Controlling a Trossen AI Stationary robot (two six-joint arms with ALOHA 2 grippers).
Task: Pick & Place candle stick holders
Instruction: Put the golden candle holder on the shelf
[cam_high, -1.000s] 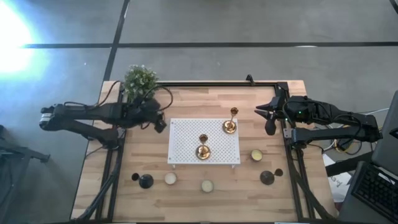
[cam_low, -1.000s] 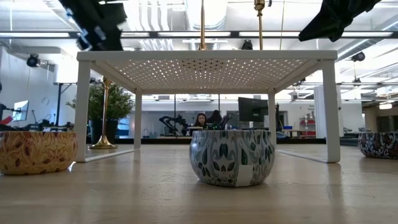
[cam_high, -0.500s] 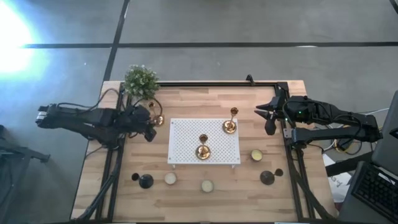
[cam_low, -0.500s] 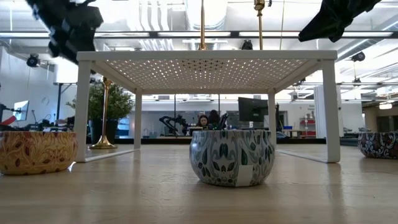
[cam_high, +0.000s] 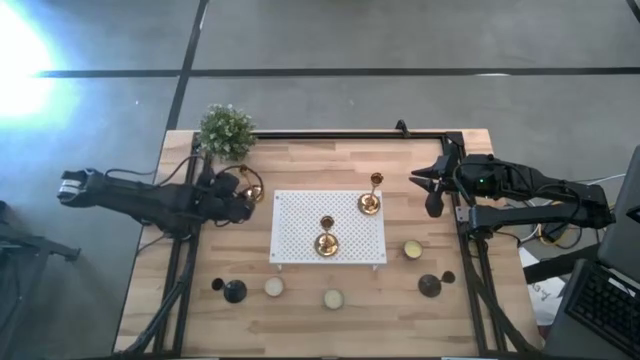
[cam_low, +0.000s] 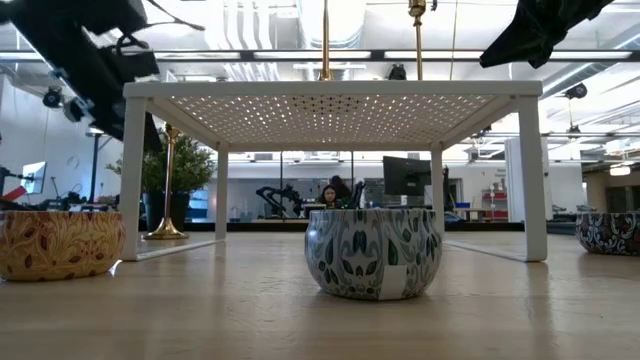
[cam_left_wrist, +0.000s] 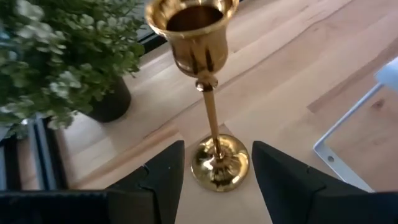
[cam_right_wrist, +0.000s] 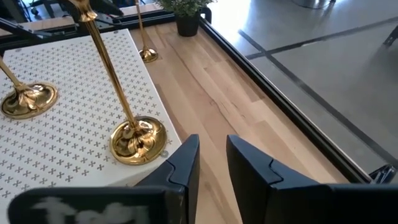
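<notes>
Three brass holders (cam_high: 325, 242), two black holders (cam_high: 235, 291), three candle tins (cam_high: 412, 250), one potted plant (cam_high: 224, 131).

From overhead I get a hard white glare on the floor (cam_high: 20, 60), well off from the potted plant (cam_high: 225, 130); the table (cam_high: 300, 165) beside the plant is evenly lit with faint shadows. At table height, ceiling strip lights (cam_low: 590, 55) burn bright and the near tabletop blurs. On my left wrist feed the brass holder (cam_left_wrist: 208, 93) gleams sharply, while that plant goes soft.
</notes>
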